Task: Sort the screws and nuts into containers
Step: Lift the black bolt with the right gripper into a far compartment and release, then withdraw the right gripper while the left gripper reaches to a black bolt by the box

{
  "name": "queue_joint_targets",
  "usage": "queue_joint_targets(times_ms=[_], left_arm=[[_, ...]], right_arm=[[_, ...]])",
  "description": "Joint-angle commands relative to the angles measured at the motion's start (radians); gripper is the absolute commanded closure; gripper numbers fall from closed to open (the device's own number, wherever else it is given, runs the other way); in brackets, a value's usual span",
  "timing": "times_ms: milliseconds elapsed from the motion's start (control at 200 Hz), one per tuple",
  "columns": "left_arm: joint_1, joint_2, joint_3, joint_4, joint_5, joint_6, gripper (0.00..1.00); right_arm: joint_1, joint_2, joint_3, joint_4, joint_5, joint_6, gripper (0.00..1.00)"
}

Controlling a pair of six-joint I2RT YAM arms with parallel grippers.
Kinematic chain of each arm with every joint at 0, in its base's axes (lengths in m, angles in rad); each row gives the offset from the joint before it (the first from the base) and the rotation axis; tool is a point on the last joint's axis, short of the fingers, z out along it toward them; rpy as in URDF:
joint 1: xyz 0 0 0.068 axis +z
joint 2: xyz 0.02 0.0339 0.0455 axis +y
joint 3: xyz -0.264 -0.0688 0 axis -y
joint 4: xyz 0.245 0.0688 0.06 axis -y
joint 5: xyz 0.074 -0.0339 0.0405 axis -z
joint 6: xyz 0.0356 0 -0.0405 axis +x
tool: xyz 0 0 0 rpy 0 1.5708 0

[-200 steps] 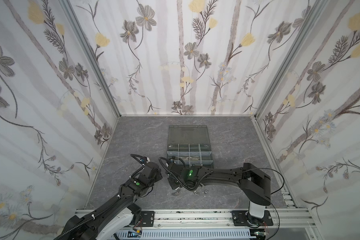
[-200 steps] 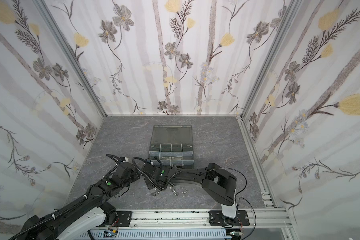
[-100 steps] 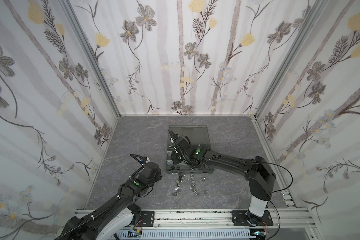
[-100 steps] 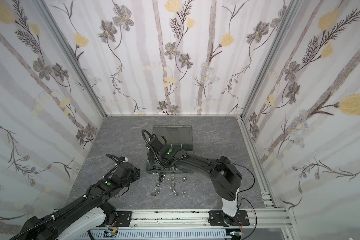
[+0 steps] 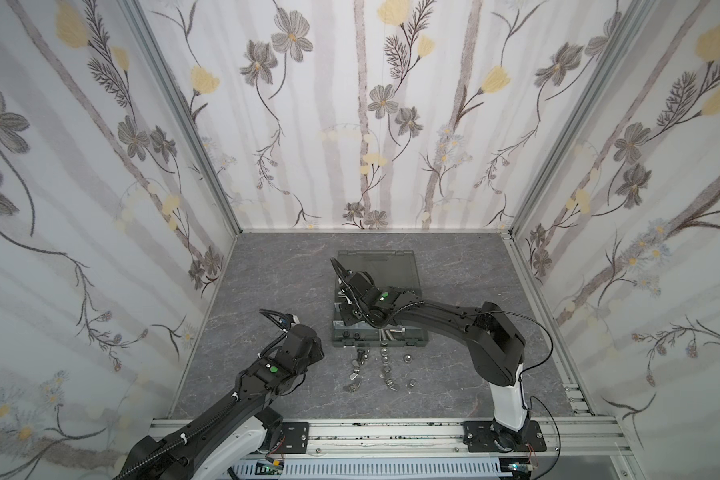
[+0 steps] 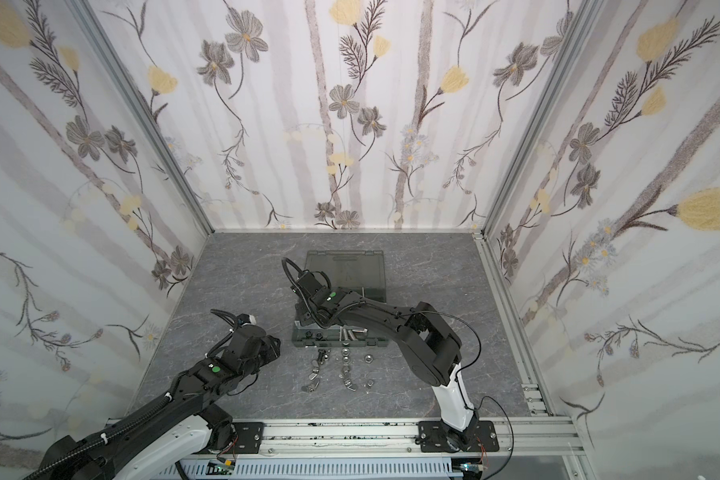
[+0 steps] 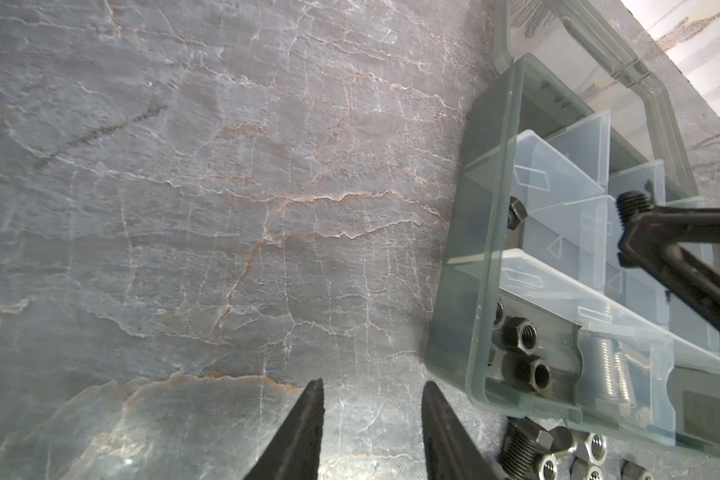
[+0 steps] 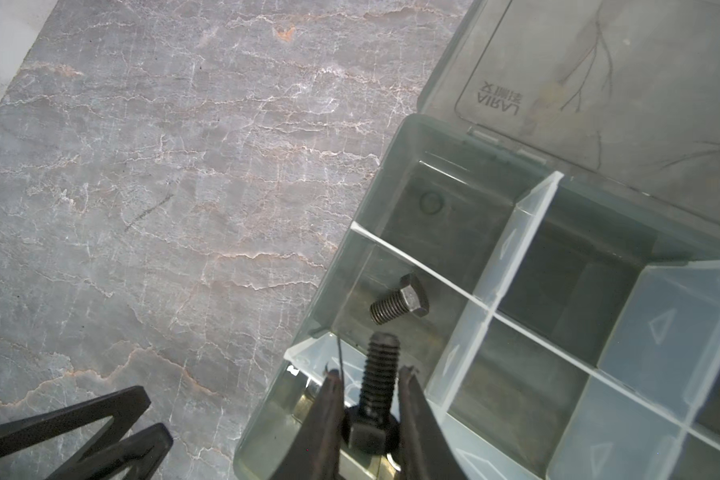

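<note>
In both top views the dark grey plastic organizer box (image 5: 375, 343) (image 6: 337, 343) lies open on the grey marbled worktop (image 5: 267, 291), loose silver and black screws and nuts (image 5: 385, 369) near it; the right arm (image 5: 433, 316) reaches over it, hiding its grip. The left wrist view shows the left claw (image 7: 373, 428) spread and empty beside the box, black hexagonal nuts (image 7: 521, 330) in a corner compartment (image 7: 474, 353). The right wrist view shows the right claw (image 8: 371, 376) pinching a matte black hex-head screw (image 8: 381, 361) by its head above a compartment (image 8: 362, 282) holding another black screw (image 8: 400, 305).
</note>
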Motion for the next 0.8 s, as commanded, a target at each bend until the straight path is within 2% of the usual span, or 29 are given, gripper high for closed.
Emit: queue_joint_targets(times_ms=[0, 420, 795], left_arm=[[0.001, -0.003, -0.002, 0.012, -0.002, -0.013, 0.58], [0.001, -0.015, -0.013, 0.012, 0.001, -0.018, 0.58], [0.001, -0.036, -0.015, 0.012, 0.024, -0.016, 0.58]], right_arm=[[-0.004, 0.012, 0.016, 0.02, -0.002, -0.006, 0.75], [-0.014, 0.022, 0.028, 0.019, -0.01, 0.007, 0.7], [-0.014, -0.067, -0.008, 0.018, -0.016, 0.014, 0.69]])
